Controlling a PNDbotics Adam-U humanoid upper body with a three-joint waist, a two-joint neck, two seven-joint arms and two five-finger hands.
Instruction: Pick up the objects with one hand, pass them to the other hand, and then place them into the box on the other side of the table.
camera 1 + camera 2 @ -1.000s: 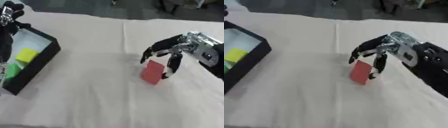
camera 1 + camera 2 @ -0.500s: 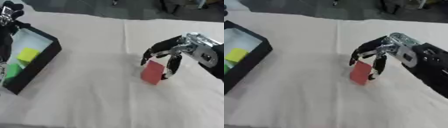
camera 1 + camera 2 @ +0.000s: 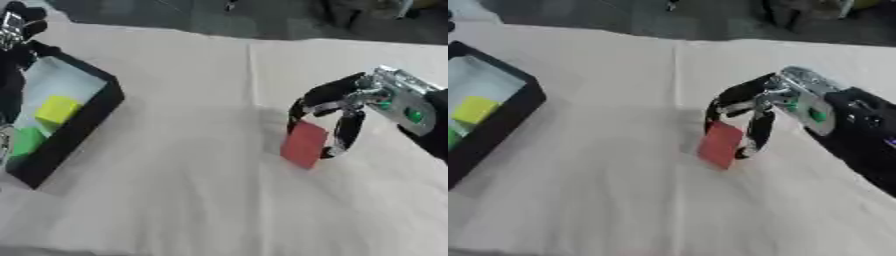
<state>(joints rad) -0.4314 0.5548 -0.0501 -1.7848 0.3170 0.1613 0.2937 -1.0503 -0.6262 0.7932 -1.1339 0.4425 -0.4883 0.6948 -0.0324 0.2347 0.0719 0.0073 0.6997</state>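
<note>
I count one red block (image 3: 304, 144), one black box (image 3: 77, 131), one yellow block (image 3: 58, 109) and one green block (image 3: 26, 141).

1. Right hand (image 3: 350, 106): I see it entering from the right edge, black arm with a silver wrist section. Its fingers and thumb are curled down around the red block, pinching it at the upper edge and the right side.

2. Red block: it sits right of centre on the desk (image 3: 192, 190), tilted, directly under the right hand. I cannot tell whether its lower corner touches the cloth or is just clear of it.

3. Box: it lies at the left edge of the desk, well apart from the red block, set askew, with black walls and a pale floor. The yellow block and the green block lie inside it, the yellow one farther from me, the green one just beside it toward the near end.

4. Left hand (image 3: 17, 25): I see only a black and silver part at the upper left corner, beside the far end of the box. I cannot tell how its fingers stand.

5. Surface: the desk is covered by a pale beige cloth with a crease line running from the far edge toward the middle.

6. Room: beyond the far edge I see a dark floor and blurred dark shapes that I cannot identify.
</note>
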